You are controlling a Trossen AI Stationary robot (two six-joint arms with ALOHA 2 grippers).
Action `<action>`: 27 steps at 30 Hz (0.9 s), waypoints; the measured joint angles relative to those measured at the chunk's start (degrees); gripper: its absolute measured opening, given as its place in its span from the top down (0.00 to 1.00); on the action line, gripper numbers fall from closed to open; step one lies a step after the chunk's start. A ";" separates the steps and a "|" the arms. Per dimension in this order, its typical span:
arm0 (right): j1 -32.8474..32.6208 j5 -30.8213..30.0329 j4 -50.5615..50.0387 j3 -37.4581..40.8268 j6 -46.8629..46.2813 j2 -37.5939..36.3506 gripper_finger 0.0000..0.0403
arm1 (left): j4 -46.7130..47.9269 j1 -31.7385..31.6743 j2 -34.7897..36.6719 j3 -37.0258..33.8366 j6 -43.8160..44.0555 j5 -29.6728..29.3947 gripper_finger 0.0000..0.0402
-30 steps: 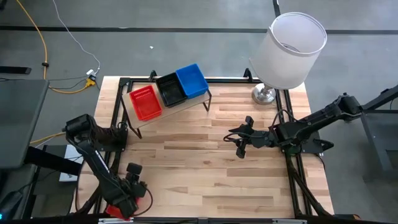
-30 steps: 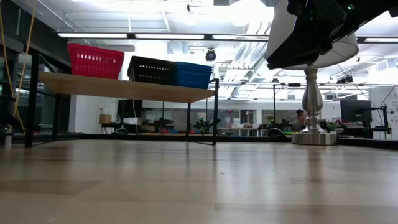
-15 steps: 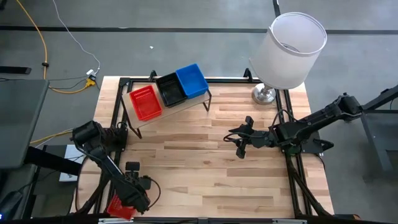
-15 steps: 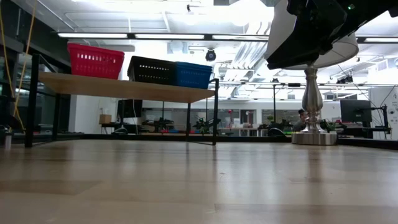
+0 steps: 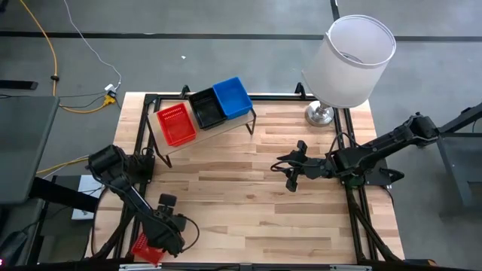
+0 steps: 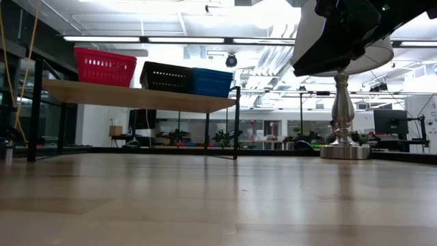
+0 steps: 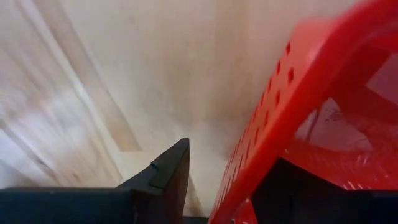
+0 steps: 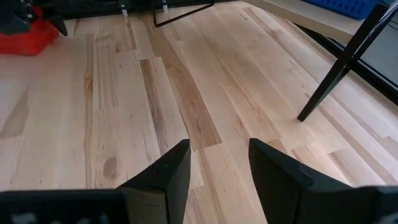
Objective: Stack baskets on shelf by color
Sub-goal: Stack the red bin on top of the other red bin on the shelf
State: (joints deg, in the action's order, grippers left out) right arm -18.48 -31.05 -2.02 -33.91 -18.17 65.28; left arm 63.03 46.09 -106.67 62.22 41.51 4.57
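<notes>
Left pincer (image 5: 167, 229), at the worktop's (image 5: 248, 203) near-left corner, stands parted around a red basket's (image 5: 144, 248) wall. On the shelf (image 5: 197, 132) (far left): red basket (image 5: 176, 124), black basket (image 5: 205, 108), blue basket (image 5: 231, 98). Right pincer (image 5: 291, 167), mid-worktop, stands parted, holding nothing.

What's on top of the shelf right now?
Three baskets sit in a row on the shelf: a red basket, a black basket and a blue basket. From above each looks empty; whether any are nested stacks cannot be told.
</notes>
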 joint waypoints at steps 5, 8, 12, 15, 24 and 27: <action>-0.01 -0.02 0.02 0.00 0.00 0.01 0.63 | 0.14 0.00 2.14 0.02 -0.17 -4.70 0.67; -0.02 -0.02 0.04 0.00 0.00 0.02 0.63 | 0.13 0.02 3.73 0.02 -0.21 -7.31 0.67; -0.02 -0.02 0.04 0.00 0.00 0.02 0.63 | 0.13 0.02 6.10 0.04 -0.21 -8.68 0.71; 0.00 -0.02 0.07 0.00 -0.02 0.02 0.63 | 0.02 0.02 6.91 0.04 -1.58 -8.73 0.80; -0.01 -0.03 -0.02 0.00 -1.09 0.02 0.63 | -7.13 -2.99 6.97 0.20 -10.92 -11.26 0.97; 0.00 -0.04 -0.15 0.00 -1.11 0.02 0.63 | -7.46 -5.54 7.46 0.35 -14.03 -11.95 0.99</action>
State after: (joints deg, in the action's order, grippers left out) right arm -18.48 -31.09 -2.17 -33.91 -19.29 65.30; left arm 55.57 40.54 -99.20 62.57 27.48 -7.38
